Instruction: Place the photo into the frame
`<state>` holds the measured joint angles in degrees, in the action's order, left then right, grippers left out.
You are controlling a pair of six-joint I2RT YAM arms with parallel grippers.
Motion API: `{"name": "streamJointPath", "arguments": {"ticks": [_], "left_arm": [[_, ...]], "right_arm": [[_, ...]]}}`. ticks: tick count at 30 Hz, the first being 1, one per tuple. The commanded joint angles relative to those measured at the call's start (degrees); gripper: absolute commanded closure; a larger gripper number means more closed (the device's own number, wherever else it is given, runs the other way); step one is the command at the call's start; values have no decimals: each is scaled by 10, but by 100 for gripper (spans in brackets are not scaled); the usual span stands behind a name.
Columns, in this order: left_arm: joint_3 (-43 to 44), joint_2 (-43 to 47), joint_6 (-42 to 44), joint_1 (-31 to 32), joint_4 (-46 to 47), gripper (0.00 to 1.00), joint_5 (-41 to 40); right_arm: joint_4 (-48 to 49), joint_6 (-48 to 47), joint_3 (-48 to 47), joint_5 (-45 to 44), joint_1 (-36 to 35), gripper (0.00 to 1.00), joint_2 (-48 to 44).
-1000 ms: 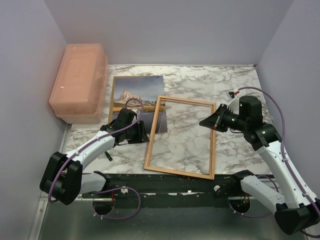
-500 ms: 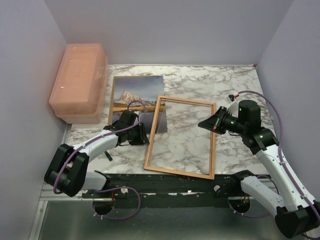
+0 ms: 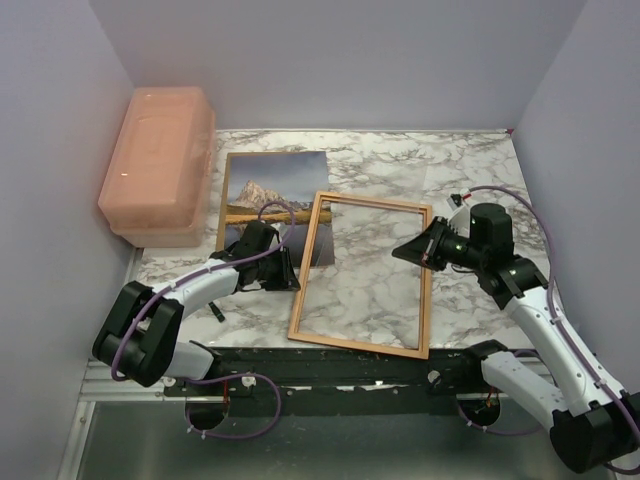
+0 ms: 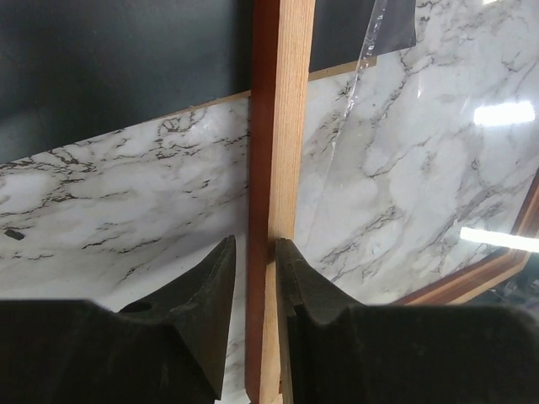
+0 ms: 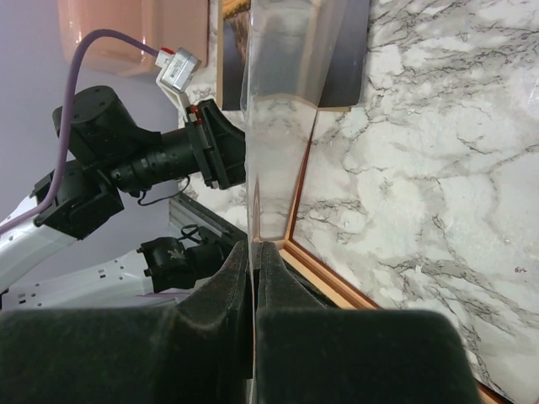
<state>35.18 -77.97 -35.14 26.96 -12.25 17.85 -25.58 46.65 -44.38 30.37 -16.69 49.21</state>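
The frame (image 3: 360, 345) lies wood side up in the middle of the table. The photo (image 3: 275, 190), a mountain over a lake, lies behind its left corner on a brown board (image 3: 222, 200). My left gripper (image 3: 292, 268) straddles the frame's left rail (image 4: 282, 126). In the left wrist view the right finger touches the wood and a thin gap remains by the left finger (image 4: 215, 286). My right gripper (image 3: 405, 250) is at the frame's right rail, shut on the edge of the clear pane (image 5: 282, 126), which tilts up out of the frame (image 5: 337, 286).
A pink translucent lidded box (image 3: 160, 160) stands at the back left, beside the photo. Walls close in the table on the left, back and right. The dark base rail with both arm mounts runs along the near edge (image 3: 340, 365).
The left jaws have narrowed around the frame's left rail. The right gripper has shifted slightly left and lower, still shut on the pane. The frame and photo lie as before.
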Motion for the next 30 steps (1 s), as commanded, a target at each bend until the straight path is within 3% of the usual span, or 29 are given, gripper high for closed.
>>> {"name": "streamJointPath", "arguments": {"ticks": [1,16,30], "left_arm": [[-7,-13,11,-2,5,74,-2],[-3,-25,16,-3,0,77,-8],[-1,-34,21,-2,-4,78,-9]], "right_arm": [[48,6,10,20,2,99,6],[83,13,14,49,2,99,28],[38,-20,16,61,2,99,39]]}}
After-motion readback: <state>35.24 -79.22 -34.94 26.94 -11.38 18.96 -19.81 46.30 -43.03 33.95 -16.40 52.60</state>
